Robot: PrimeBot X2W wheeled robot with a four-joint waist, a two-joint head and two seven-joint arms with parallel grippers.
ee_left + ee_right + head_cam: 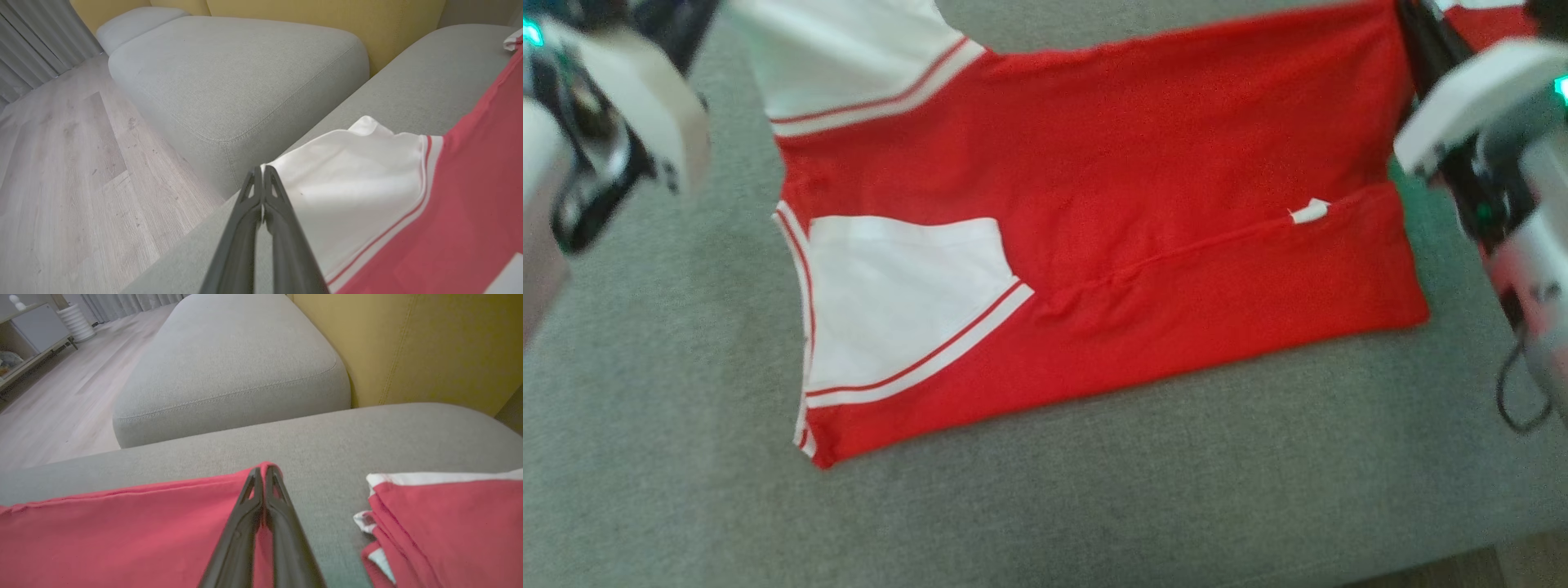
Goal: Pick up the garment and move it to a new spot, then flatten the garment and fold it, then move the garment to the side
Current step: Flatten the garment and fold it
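Red-and-white shirt half folded on the grey sofa seat, left gripper pinching its white sleeve and right gripper its red hem; either shallow pinch may slip, skewing the fold.

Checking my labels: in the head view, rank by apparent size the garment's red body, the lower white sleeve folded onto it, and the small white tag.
Largest: red body
Then: lower white sleeve
Smallest: white tag
The gaps are plain.
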